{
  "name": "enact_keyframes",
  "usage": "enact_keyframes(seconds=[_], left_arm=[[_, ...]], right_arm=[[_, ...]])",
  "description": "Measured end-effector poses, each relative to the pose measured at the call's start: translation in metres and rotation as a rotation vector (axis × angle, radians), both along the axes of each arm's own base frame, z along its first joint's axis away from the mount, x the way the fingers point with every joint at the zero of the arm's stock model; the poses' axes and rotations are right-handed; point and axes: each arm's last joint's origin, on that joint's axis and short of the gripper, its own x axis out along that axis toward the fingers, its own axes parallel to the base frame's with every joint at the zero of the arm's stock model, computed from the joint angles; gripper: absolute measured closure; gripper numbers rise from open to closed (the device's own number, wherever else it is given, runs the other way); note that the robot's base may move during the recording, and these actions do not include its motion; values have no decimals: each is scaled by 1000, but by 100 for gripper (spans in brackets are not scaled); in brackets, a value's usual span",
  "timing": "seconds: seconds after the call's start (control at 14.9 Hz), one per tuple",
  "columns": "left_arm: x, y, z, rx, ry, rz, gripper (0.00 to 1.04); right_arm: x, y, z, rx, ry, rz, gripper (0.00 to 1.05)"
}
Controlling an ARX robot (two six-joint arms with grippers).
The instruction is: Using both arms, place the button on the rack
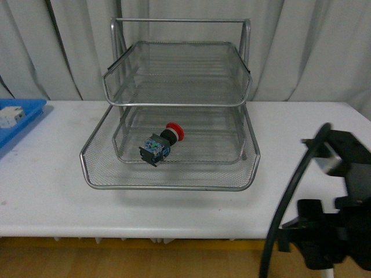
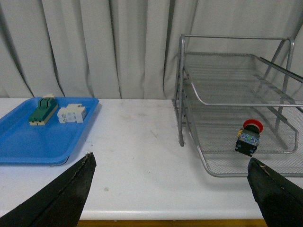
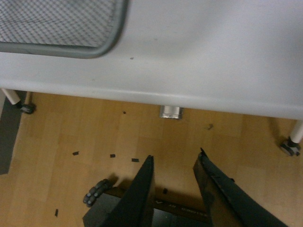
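Three tiers make up the large silver wire-mesh letter rack [image 1: 174, 116] with its metal tube frame, which stands on the white table [image 1: 52, 185], and the small push-button switch [image 1: 163, 142] with a round red mushroom cap, black body and blue end lies on its side on the mesh of the rack's middle tier, towards the front lip, cap pointing to the rack's back. So the button is still to be picked up, in my judgement, and the step in hand is to reach in with the right gripper and grasp it: doing it well means keeping the fingers clear of the rack's front rim so nothing nudges the frame and rolls the button (a round cap on mesh would likely roll easily). To the rack's left sits a flat blue plastic tray [image 2: 28, 142] carrying a green-and-cream block [image 2: 42, 109] and a white block [image 2: 71, 113], neither of them wanted. The left gripper [image 2: 170, 194] shows only two dark fingertips spread wide apart with nothing between them, well in front of the rack. The right gripper [image 3: 174, 189] hangs off the table's front edge, below the rack's corner, its fingers a little apart and empty above the wooden floor; in the front view its dark bulk is cut off at the picture's edge.
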Motion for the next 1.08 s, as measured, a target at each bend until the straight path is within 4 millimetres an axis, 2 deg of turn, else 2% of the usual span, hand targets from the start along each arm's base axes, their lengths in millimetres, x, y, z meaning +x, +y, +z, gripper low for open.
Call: enact_keyframes(seconds=[0.13, 0.2, 0.34, 0.47, 0.54, 0.67, 0.81, 0.94, 1.08], left_arm=[[0, 0, 0, 0, 0, 0, 7], [0, 0, 0, 0, 0, 0, 7], [0, 0, 0, 0, 0, 0, 7], [0, 0, 0, 0, 0, 0, 7], [0, 0, 0, 0, 0, 0, 7], [0, 0, 0, 0, 0, 0, 7], [0, 0, 0, 0, 0, 0, 7], [0, 0, 0, 0, 0, 0, 7], [0, 0, 0, 0, 0, 0, 7]], right_arm=[[17, 38, -9, 17, 25, 60, 99], [22, 55, -12, 18, 37, 75, 102], [34, 85, -17, 17, 44, 80, 103], [55, 119, -17, 31, -37, 84, 103], [64, 130, -18, 11, -59, 74, 103], [78, 140, -21, -35, -150, 57, 103], [91, 145, -15, -59, -208, 53, 103], [112, 148, -10, -68, -267, 35, 103], [139, 153, -16, -86, -328, 12, 103]])
